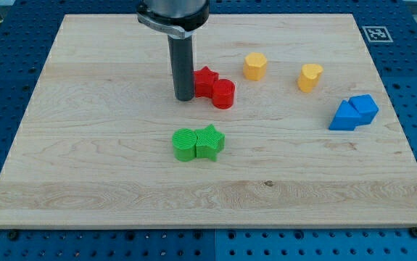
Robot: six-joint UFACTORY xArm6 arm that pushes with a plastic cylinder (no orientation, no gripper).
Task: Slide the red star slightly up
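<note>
My tip (pixel 184 98) down on wooden board (pixel 85 145), bare rod, holding nothing, touching left side of red star (pixel 205 80). Red cylinder (pixel 223 93) pressed against star's lower right. Green pair below; yellow pair, blue pair toward view's right.

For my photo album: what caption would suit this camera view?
My tip rests just left of the red star, which touches a red cylinder, on a wooden board with green, yellow and blue blocks.

Wooden board (pixel 85 181) carries red, yellow, blue, green blocks.
</note>
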